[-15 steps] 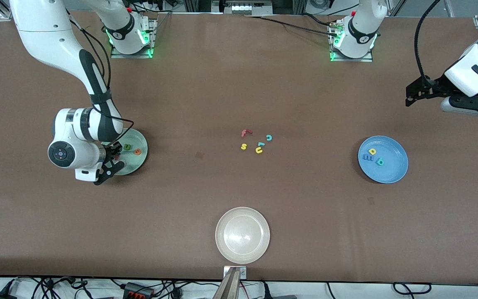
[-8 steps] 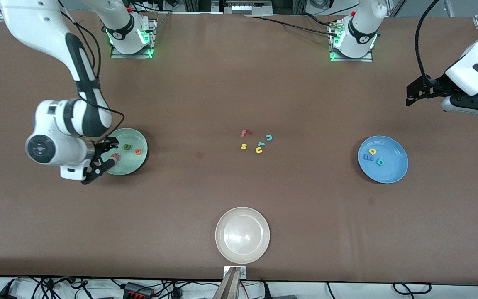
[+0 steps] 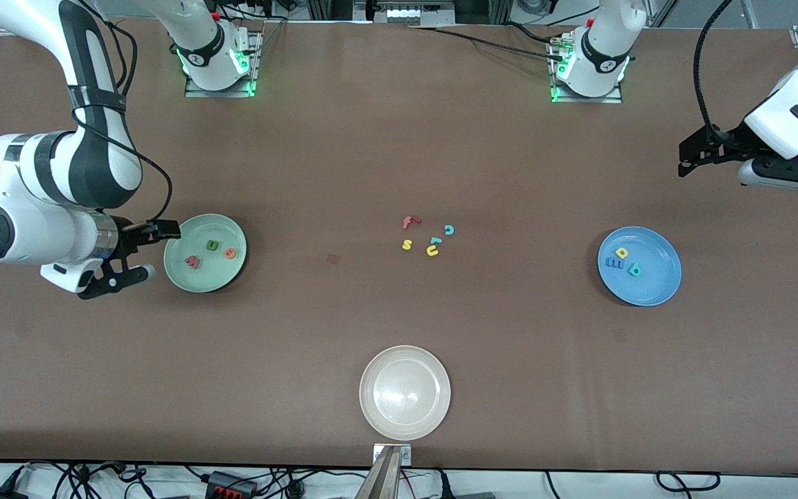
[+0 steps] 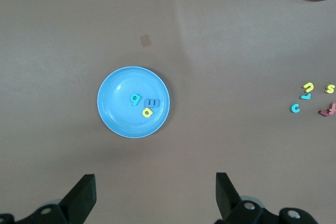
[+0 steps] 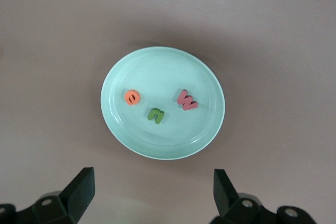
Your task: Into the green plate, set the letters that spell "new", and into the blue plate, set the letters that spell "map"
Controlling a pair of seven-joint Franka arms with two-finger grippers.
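We count three letters in the green plate [image 3: 222, 277], three in the blue plate [image 3: 659, 287]; left gripper [image 4: 155, 195] and right gripper [image 3: 139, 253] both spread, empty.

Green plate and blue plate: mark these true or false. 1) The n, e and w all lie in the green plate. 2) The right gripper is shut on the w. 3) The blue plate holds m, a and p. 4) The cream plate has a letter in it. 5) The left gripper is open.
1) True: the n, e and w lie in the green plate.
2) False: the right gripper is open and holds nothing, beside the green plate at the right arm's end.
3) True: the m, a and p lie in the blue plate.
4) False: the cream plate holds no letter.
5) True: the left gripper waits open, above the table near the blue plate.
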